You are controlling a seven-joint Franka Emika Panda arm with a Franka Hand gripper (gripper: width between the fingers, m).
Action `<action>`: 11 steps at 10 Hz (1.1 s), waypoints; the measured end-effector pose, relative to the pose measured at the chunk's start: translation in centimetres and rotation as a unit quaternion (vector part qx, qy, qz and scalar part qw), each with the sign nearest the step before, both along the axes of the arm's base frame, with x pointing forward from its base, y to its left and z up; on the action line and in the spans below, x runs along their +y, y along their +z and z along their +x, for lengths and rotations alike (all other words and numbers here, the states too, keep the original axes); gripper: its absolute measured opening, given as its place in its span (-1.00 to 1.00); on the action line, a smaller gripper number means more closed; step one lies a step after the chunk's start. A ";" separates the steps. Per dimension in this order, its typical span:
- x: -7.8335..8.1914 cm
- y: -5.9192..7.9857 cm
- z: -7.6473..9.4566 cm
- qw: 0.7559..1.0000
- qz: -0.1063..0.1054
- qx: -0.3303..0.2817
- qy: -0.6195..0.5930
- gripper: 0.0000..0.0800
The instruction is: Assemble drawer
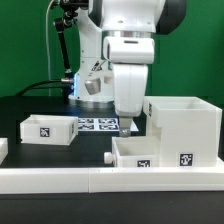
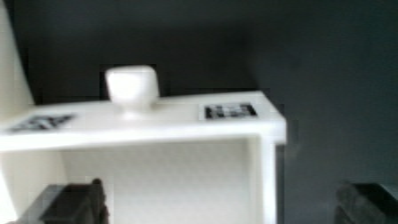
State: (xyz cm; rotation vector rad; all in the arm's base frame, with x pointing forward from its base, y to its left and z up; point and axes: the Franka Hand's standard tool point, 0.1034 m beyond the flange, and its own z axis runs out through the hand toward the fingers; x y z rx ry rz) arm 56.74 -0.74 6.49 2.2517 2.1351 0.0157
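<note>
The tall hollow casing (image 1: 181,125) stands at the exterior view's right. One low tray (image 1: 48,128) lies at the left. A second tray (image 1: 141,152) sticks out of the casing's left side, next to the rail. My gripper (image 1: 128,118) hangs just above this second tray's far end, open. In the wrist view this tray (image 2: 169,165) fills the middle, with a white knob (image 2: 130,84) and two tags on its end wall. My gripper (image 2: 217,205) is open, and its dark fingers (image 2: 71,205) stand on either side of the tray's corner. I cannot tell whether they touch it.
The marker board (image 1: 96,124) lies on the black table behind the gripper. A long low white rail (image 1: 100,181) runs along the front edge. The robot's base and cables stand at the back.
</note>
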 end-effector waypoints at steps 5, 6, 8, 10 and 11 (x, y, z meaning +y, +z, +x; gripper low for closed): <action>-3.0 -0.4 0.6 1.000 0.012 0.000 0.027 0.62; -4.5 -1.6 0.3 0.999 0.040 0.004 0.029 0.62; -5.2 -2.4 1.3 0.997 0.071 0.003 0.040 0.62; -5.6 -3.0 1.9 0.994 0.096 0.010 0.043 0.62; -4.6 -3.3 2.3 0.994 0.099 0.011 0.036 0.62</action>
